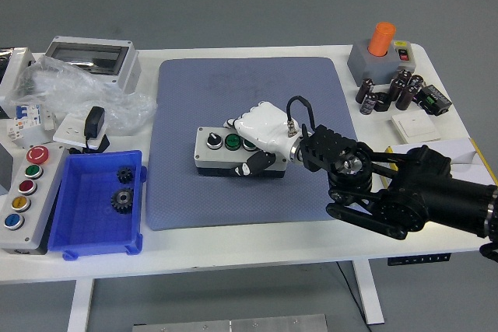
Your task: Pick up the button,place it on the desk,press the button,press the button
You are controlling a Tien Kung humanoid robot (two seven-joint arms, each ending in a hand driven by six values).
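The right hand [261,136] reaches in from the lower right of the frame and is clasped over the right end of the button box [226,152], fingers across its top and thumb against its near face. The box sits at the centre of the blue mat [249,99] on the white table [311,231]; whether it rests on the mat or is lifted clear cannot be told. A black knob and a green button show on its exposed top. At lower left, a blue bin [97,227] holds two gears [122,188], with a five-button panel [23,192] beside it. At upper right stands an orange-capped grey unit [380,56].
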